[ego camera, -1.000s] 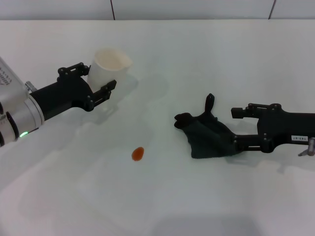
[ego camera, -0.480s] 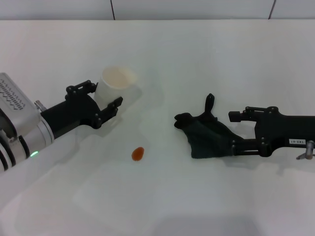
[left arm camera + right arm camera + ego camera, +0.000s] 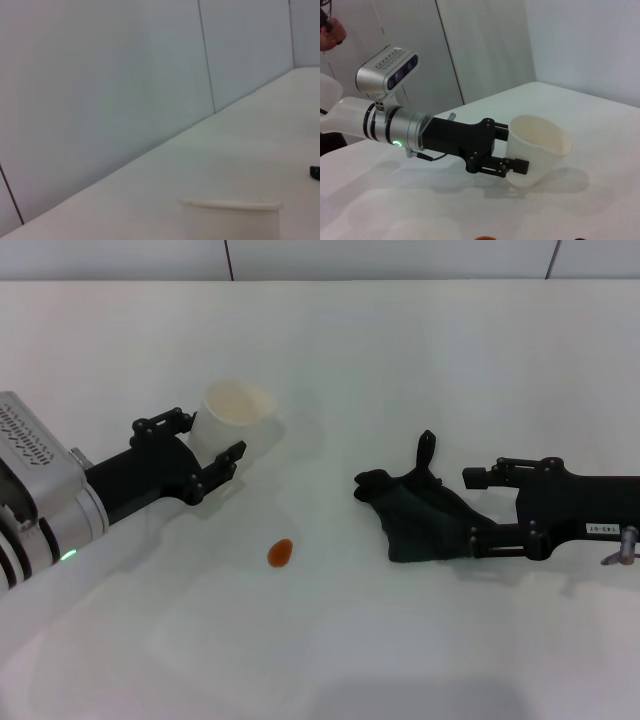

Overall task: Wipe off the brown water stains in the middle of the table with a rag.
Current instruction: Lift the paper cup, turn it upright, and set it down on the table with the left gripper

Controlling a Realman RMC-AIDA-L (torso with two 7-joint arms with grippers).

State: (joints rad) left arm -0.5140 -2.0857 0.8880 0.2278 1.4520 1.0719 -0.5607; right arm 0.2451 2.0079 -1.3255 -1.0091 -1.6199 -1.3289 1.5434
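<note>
head overhead, wrists low, cup [image 3: 232, 412] shared

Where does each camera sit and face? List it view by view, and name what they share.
Head: on the robot's head, looking forward and down at the table; both arms show, left claw gripping the cup, right claw at the rag.
Left wrist: on the left arm, looking over the cup's rim toward the wall; no own fingers show.
Right wrist: on the right arm, facing the left arm and cup; own claw unseen.
Shared: the cup, in all three.
</note>
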